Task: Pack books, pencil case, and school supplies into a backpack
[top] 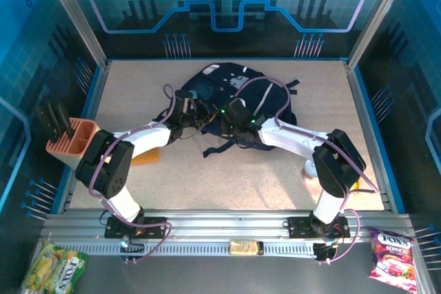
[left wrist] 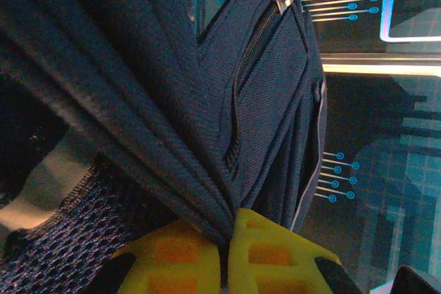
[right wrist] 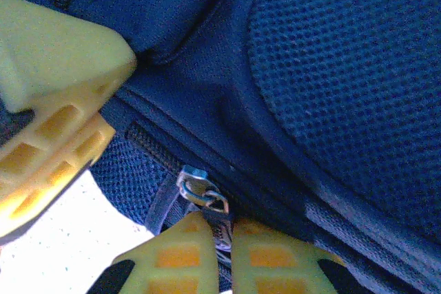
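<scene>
Where the left gripper pinches it, the navy backpack bunches into folds.

Even blue-tinted light, blurry wrist close-ups

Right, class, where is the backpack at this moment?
Top view: the backpack lies far-middle on the table, its near side gripped by the left claw and the right claw.

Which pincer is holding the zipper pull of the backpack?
The right pincer: it pinches the pull tab under the metal slider; the left pincer grips a fold of backpack fabric.
</scene>
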